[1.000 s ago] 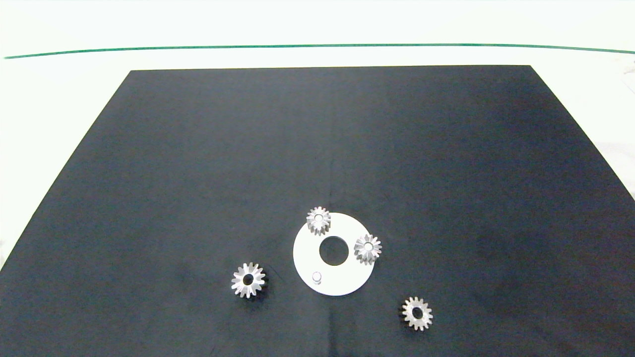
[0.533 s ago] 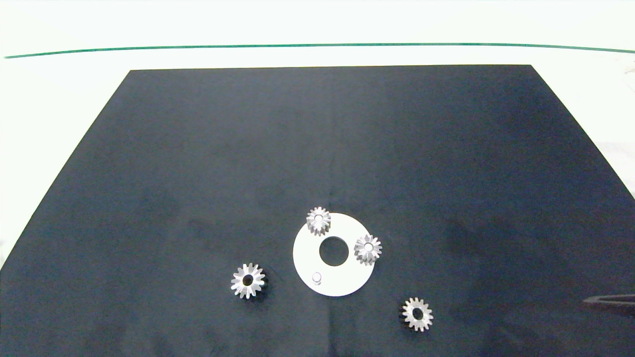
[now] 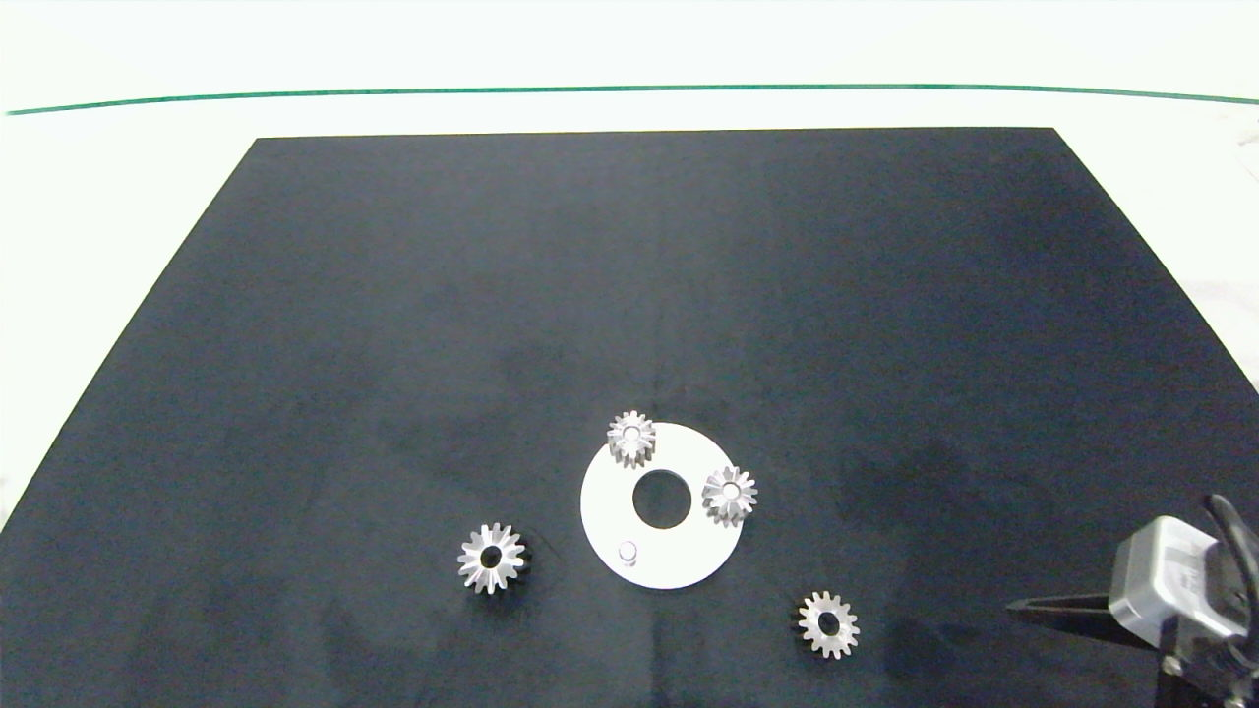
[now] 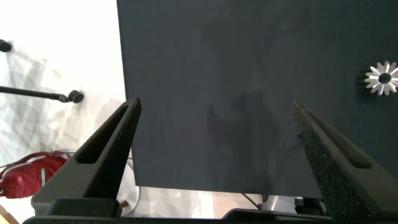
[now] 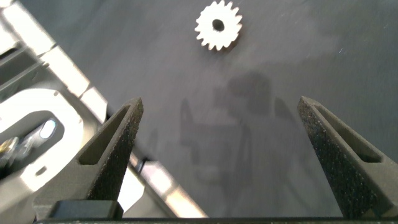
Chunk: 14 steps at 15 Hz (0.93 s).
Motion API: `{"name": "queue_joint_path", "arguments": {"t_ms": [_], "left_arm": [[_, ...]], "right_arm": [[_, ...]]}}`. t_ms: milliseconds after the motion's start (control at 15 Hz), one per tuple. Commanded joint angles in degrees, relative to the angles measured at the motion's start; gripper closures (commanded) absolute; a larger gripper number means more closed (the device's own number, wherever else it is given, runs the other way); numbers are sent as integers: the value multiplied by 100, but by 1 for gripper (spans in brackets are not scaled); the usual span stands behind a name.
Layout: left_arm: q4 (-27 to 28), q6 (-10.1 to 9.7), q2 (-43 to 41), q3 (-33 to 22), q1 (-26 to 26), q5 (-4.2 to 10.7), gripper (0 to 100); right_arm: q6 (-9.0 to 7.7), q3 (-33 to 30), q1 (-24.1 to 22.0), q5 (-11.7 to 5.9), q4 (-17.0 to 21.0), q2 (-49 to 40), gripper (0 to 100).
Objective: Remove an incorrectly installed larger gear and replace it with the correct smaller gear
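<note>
lab bench | black mat (image 3: 629,295) | white table (image 3: 128,197) | taped green line (image 3: 629,90)

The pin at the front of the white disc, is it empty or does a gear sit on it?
Empty. The pin stands bare on the white disc; the other two positions each carry a gear.

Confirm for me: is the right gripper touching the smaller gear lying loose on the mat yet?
Apart. The right wrist view shows the right gripper open, with bare mat between its fingers and the smaller gear.
</note>
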Motion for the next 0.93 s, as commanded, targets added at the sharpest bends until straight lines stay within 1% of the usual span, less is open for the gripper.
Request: {"name": "queue_joint_path", "arguments": {"t_ms": [67,133,267,333,400,467,533,600,667,733,933], "left_arm": [[34,2,25,-85,-12,23,0],[34,2,7,-164,23,23,0],[34,-7,-54,-270,23,23,0],[34,-24,-177,-384,5,23,0],[34,-15,-221,-384,-12,23,0],[34,-15,-221,-393,-3,23,0],[34,-15,-221,-411,-12,23,0],[34,-15,-248,-428,-3,23,0],[34,-15,-283,-446,-3,23,0],[34,-15,-336,-481,-3,14,0],[34,-15,-380,-507,-12,23,0]], "right_arm": [[69,271,16,-167,-304,255,0],[61,271,16,-220,-313,219,0],[61,236,25,-396,-313,202,0],[17,174,60,-765,-322,290,0],[8,69,60,-1037,-313,316,0],[-71,-10,52,-1090,-313,325,0],[-203,-107,52,-1073,-278,290,0],[-370,-230,60,-1046,-260,343,0],[-449,-292,69,-1037,-260,369,0],[-493,-520,210,-1037,-252,685,0],[-493,-775,245,-1046,-216,1169,0]]}}
